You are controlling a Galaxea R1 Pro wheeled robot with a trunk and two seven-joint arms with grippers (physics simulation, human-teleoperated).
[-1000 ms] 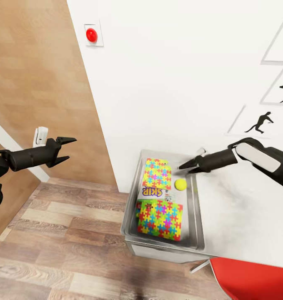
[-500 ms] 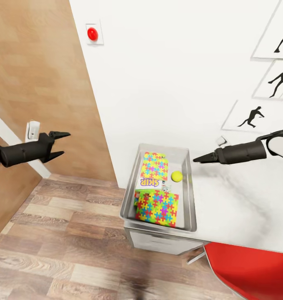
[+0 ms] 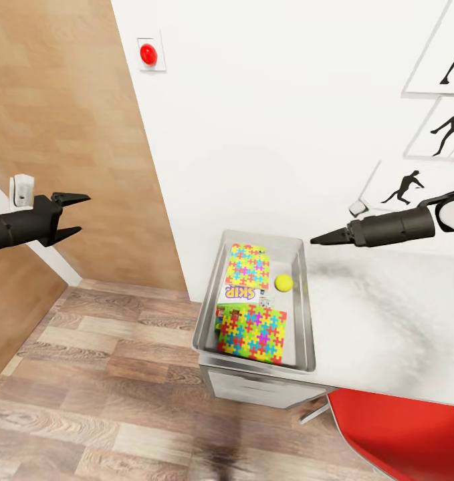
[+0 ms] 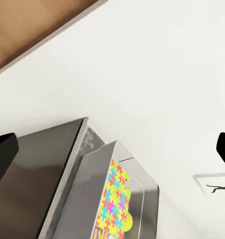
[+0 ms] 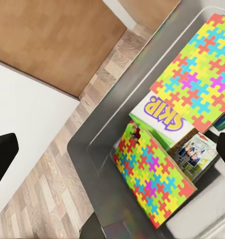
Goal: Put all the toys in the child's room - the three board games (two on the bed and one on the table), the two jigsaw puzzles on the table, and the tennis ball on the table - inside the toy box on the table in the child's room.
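Toys sat packed inside the toy box on the desk.
Puzzles, game box and tennis ball filled it; left claw gaped empty, right claw pinched nothing, both apparently clear of the finished load.

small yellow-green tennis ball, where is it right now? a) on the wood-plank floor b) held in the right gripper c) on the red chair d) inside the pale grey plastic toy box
d: the small yellow-green tennis ball lies inside the pale grey plastic toy box, beside the multicoloured jigsaw puzzles, while the right gripper hangs apart from it above the table.
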